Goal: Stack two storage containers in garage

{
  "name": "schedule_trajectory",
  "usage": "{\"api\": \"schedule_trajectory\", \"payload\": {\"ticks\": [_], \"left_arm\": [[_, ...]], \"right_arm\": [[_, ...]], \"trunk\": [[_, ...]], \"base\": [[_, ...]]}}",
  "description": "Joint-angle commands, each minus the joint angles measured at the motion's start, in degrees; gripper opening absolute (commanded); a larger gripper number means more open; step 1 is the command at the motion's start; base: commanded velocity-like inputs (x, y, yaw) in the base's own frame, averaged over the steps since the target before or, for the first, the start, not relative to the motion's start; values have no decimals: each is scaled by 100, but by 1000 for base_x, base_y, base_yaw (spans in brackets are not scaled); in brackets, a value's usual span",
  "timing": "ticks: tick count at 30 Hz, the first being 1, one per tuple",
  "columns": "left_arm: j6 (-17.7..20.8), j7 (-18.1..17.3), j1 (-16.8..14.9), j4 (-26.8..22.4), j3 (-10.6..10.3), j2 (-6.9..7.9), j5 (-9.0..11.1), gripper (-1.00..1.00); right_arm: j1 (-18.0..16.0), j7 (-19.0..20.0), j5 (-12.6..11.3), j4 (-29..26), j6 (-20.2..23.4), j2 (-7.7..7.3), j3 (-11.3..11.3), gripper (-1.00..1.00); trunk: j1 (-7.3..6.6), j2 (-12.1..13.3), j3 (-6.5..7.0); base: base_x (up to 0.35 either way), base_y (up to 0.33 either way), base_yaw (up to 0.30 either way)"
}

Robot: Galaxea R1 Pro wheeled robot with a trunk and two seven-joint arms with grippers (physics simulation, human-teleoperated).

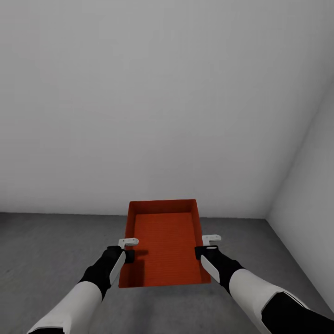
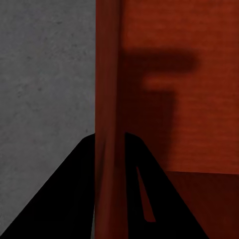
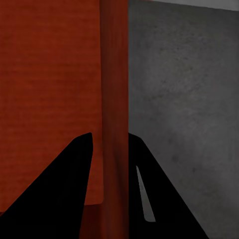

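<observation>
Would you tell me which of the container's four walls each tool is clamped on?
The left tool pinches the container's left long wall; the right tool its right one.

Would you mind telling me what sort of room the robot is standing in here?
Most likely a garage or bare utility room: plain white walls meet in a corner, the floor is grey speckled concrete, and nothing furnishes it besides the red-orange storage container held by both grippers.

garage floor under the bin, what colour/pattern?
Grey, speckled concrete floor, beneath the red-orange open-topped storage bin. Shows best in the right wrist view.
</observation>
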Motion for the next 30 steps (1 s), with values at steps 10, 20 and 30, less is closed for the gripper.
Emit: {"api": "schedule_trajectory", "payload": {"ticks": [10,20,30], "left_arm": [[27,45,1,4,22,0,94,-100],[27,45,1,4,31,8,98,-100],[27,45,1,4,39,8,103,-100]], "right_arm": [[-10,-214,189,-22,33,-71,-96,-100],[-10,-214,189,-21,33,-71,-95,-100],[-10,-213,189,-17,33,-71,-95,-100]], "trunk": [[220,-407,-264],[440,-808,-537],[660,-1209,-810]], "base": [[0,0,2],[0,0,0],[0,0,0]]}}
